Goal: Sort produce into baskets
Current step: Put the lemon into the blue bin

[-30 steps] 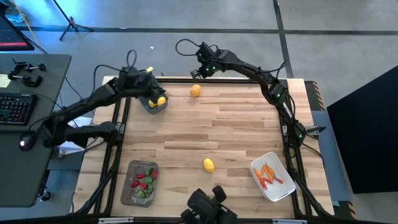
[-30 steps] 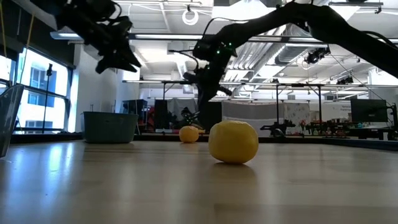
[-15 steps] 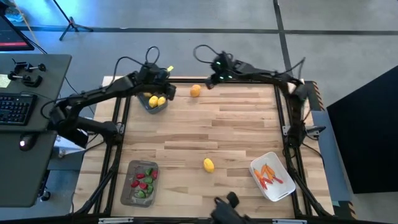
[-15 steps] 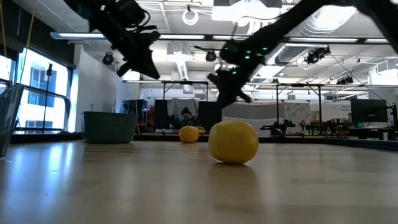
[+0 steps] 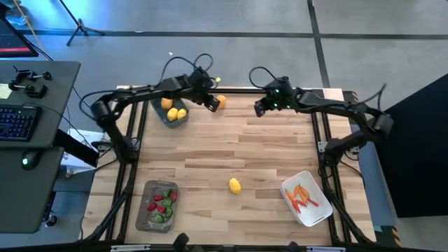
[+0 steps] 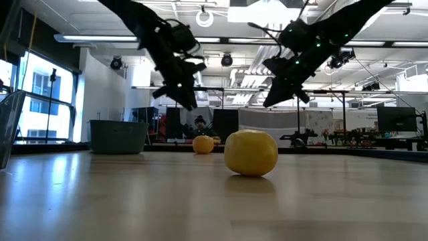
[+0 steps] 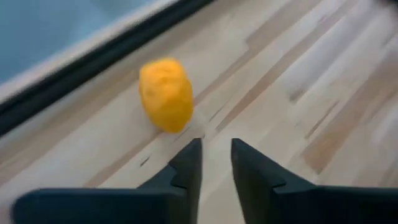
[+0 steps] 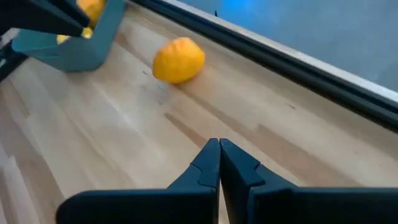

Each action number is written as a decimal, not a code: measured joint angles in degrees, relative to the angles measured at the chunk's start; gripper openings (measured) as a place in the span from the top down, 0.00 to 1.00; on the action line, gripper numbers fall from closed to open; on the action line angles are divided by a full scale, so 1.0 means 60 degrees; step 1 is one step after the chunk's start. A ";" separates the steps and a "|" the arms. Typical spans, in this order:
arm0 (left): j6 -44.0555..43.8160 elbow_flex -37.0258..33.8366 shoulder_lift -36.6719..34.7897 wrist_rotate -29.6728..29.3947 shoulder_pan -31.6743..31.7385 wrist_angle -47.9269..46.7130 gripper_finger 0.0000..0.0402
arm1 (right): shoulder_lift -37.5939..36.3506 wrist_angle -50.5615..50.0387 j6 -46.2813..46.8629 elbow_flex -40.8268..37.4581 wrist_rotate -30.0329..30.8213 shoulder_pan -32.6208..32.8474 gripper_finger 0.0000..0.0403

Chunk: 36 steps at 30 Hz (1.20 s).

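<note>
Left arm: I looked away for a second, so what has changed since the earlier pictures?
The left gripper swung from over the blue-grey tub toward the orange fruit at the far edge, fingers slightly apart, holding nothing. The right gripper, shut, moved back toward its own side. Fruit, lemon and baskets stayed put.

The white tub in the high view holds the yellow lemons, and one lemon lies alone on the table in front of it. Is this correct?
Not quite. The white tub holds thin orange sticks, not lemons, as the high view shows. The rest stands: one lemon lies alone on the table beside it.
</note>
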 joint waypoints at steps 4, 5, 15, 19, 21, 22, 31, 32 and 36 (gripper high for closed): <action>-0.0005 0.0752 0.0970 -0.0007 -0.0003 -0.0544 0.70 | -0.0693 0.0110 -0.0071 -0.0676 0.0008 0.0026 1.00; 0.0000 0.0934 0.1159 -0.0012 -0.0005 -0.0657 0.66 | -0.0770 0.0098 -0.0069 -0.0822 0.0015 0.0026 1.00; -0.0159 0.2162 0.2469 -0.0235 0.0000 -0.1672 0.36 | -0.0968 0.0102 -0.0205 -0.1324 -0.0204 0.0117 1.00; -0.0259 0.2411 0.2825 -0.0343 0.0031 -0.1694 0.31 | -0.0968 0.0088 -0.0393 -0.1324 -0.0307 0.0125 1.00; -0.0343 0.2497 0.2939 -0.0387 0.0104 -0.1689 0.31 | -0.0968 0.0079 -0.0424 -0.1324 -0.0387 0.0125 1.00; -0.0408 0.2523 0.2993 -0.0401 0.0149 -0.1689 0.31 | -0.0968 0.0084 -0.0424 -0.1324 -0.0405 0.0125 1.00; -0.0590 0.2530 0.3077 -0.0301 0.0686 -0.1270 0.31 | -0.0965 0.0081 -0.0489 -0.1324 -0.0538 0.0125 1.00; -0.0590 0.2530 0.3094 -0.0078 0.0696 -0.1124 0.31 | -0.0965 0.0081 -0.0514 -0.1324 -0.0538 0.0125 1.00; -0.0737 0.2538 0.3411 0.0362 0.0696 -0.0880 0.31 | -0.0965 0.0081 -0.0676 -0.1324 -0.0535 0.0125 1.00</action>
